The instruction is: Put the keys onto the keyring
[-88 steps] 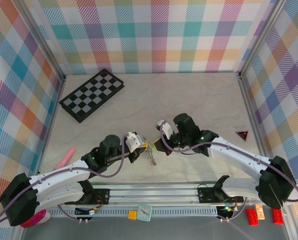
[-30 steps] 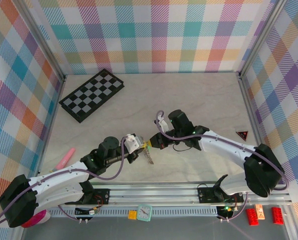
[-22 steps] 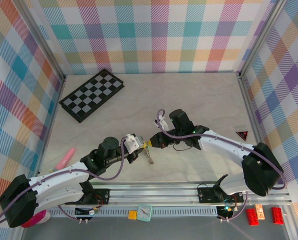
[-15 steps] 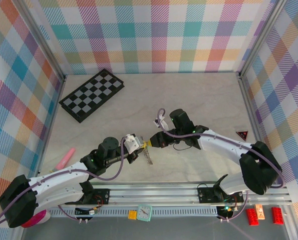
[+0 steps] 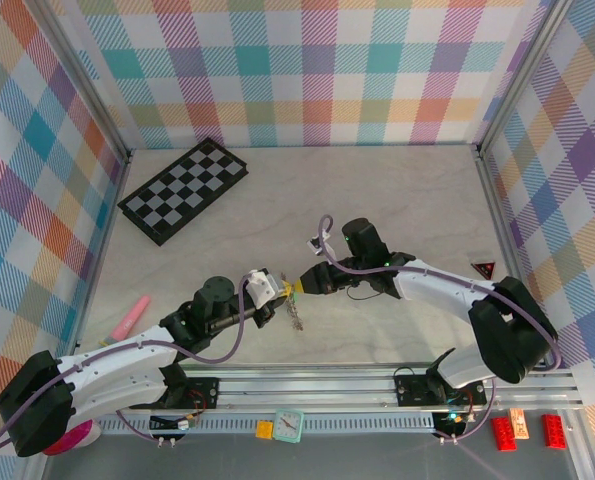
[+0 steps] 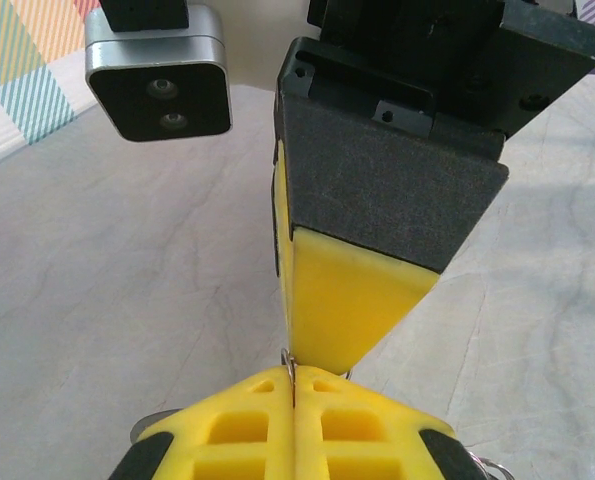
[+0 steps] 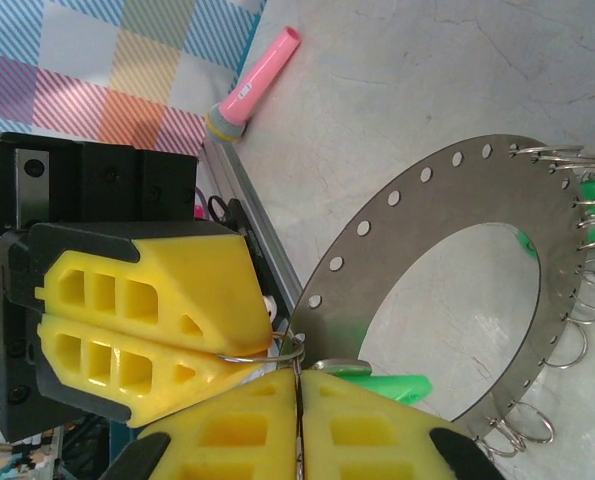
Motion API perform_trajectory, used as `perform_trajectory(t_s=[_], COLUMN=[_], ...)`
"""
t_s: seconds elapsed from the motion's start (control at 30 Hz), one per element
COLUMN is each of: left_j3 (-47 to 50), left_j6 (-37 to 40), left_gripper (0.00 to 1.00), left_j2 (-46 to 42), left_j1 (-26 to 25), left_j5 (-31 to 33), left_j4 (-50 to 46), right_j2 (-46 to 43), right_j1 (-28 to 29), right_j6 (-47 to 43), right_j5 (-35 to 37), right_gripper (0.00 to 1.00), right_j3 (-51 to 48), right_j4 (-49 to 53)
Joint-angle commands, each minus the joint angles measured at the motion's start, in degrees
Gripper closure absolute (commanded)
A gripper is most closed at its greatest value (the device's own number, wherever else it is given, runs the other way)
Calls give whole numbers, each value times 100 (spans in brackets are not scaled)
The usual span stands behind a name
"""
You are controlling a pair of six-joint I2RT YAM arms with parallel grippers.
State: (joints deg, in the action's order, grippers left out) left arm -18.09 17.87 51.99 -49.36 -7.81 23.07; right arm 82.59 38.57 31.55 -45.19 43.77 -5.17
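1. Getting the keyring (image 7: 372, 250) best from the right wrist: flat grey disc, holes and little wire loops round the rim. From the top, just a thin sliver hanging where the grippers meet, front-middle of the table (image 5: 377, 200).
2. Spotting a green-headed key (image 7: 382, 386) poking out of the right gripper (image 7: 299, 385), pressed shut on it.
3. Then the left gripper (image 7: 260, 350), clamped tight on one rim loop, tip to tip with the right.

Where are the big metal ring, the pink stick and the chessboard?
keyring (image 7: 377, 250), right wrist view, on its flat holed band.
pink stick (image 7: 262, 70), right wrist view, on its pink barrel.
chessboard (image 5: 184, 189), top external view, middle of the board.
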Motion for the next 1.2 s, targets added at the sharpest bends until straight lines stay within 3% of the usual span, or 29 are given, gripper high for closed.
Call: perform_trajectory(t_s=[0.0, 0.47, 0.57, 0.67, 0.77, 0.9, 1.0, 1.07, 1.17], left_j3=[22, 68, 76, 90, 107, 139, 161, 189, 204], left_j6=[-47, -81, -86, -115, -150, -235, -286, -332, -381], left_gripper=[100, 100, 100, 100, 100, 100, 100, 100, 100], left_j2=[-159, -163, -153, -130, -99, -21, 94, 219, 432], left_j1=[-68, -71, -66, -66, -65, -65, -65, -38, 7], left_j5=[-272, -225, -203, -195, -231, -377, -617, -809, -1163], left_j4=[637, 777, 793, 854, 922, 1069, 1230, 1472, 1778], right_j2=[107, 284, 237, 67, -276, -830, -1259, -1530, -1705], right_j1=[-84, -200, -208, -233, -287, -288, -288, -288, -288], right_j6=[134, 416, 362, 155, -328, -1391, -2078, -2466, -3391], right_j5=[-93, -436, -447, -336, -19, 815, 1163, 1175, 584], right_gripper=[88, 85, 82, 70, 56, 54, 54, 54, 53], right_j3=[-100, -306, -310, -286, -209, -116, -337, -597, -723], right_j4=[-417, -976, -913, -632, -89, 720, 512, 20, -158])
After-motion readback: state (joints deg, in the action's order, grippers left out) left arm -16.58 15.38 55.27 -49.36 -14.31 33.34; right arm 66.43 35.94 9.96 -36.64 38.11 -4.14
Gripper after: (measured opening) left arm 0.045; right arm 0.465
